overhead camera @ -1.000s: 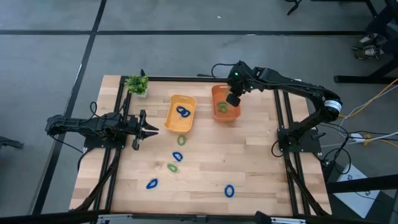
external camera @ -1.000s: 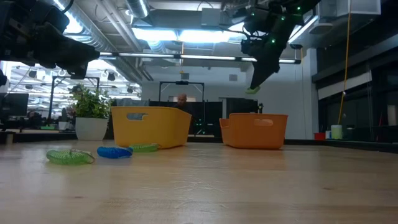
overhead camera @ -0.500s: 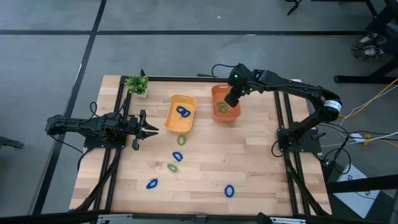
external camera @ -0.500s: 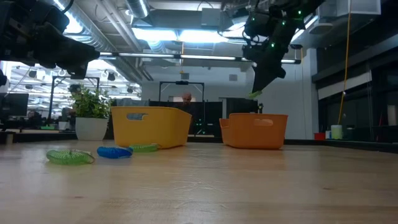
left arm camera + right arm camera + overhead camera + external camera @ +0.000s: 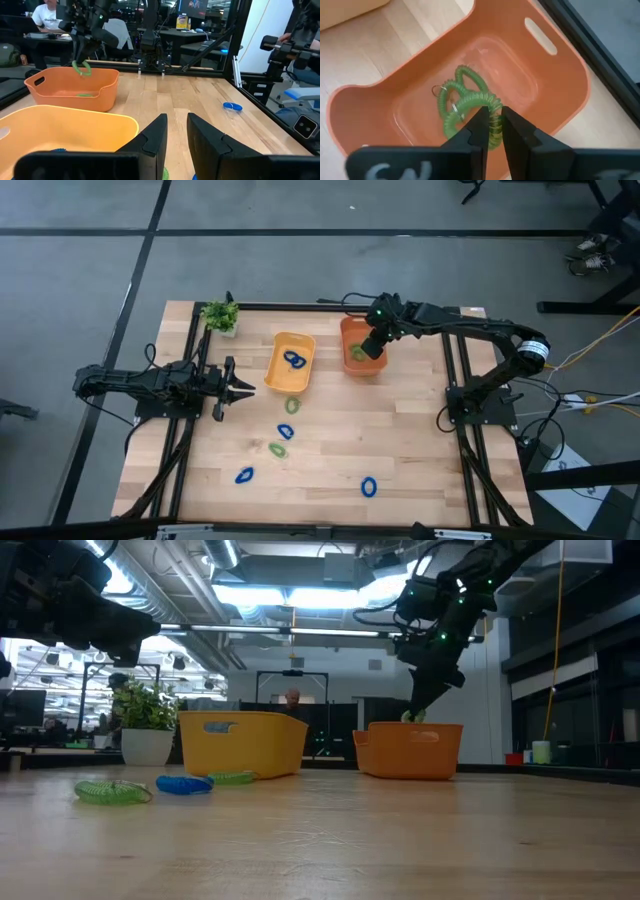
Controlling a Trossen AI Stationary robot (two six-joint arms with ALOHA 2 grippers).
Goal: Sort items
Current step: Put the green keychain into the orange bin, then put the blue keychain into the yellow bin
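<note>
Wooden table (image 5: 400, 450) under two dark arms, mid-sort. Toward the far edge, two bins side by side: yellow bin (image 5: 277, 375) holding two blue rings (image 5: 293, 360), orange bin (image 5: 350, 330) to its right holding green rings (image 5: 452, 100).

Right gripper (image 5: 372, 345) hanging just above the orange bin, pinched on a green ring (image 5: 81, 67) that dangles below the fingertips over the bin's opening. Left gripper (image 5: 245, 388) waiting at the table's left side, near the yellow bin, fingers parted with nothing between them.

Loose on the bare wood in front of the bins: one green coil (image 5: 291, 406) just beside the yellow bin, then a blue coil (image 5: 284, 431) and a second green coil (image 5: 278, 449) close together, plus a far blue ring (image 5: 244, 475) and a last blue ring (image 5: 369, 486) well apart near the front edge.

Judging by looks — springy plastic coil, very light, soft enough to flex and sag, unlikely to break, likely to snag on a fingertip at release. Best taken by pinching across one strand of the loop, not by spanning the whole oval.
</note>
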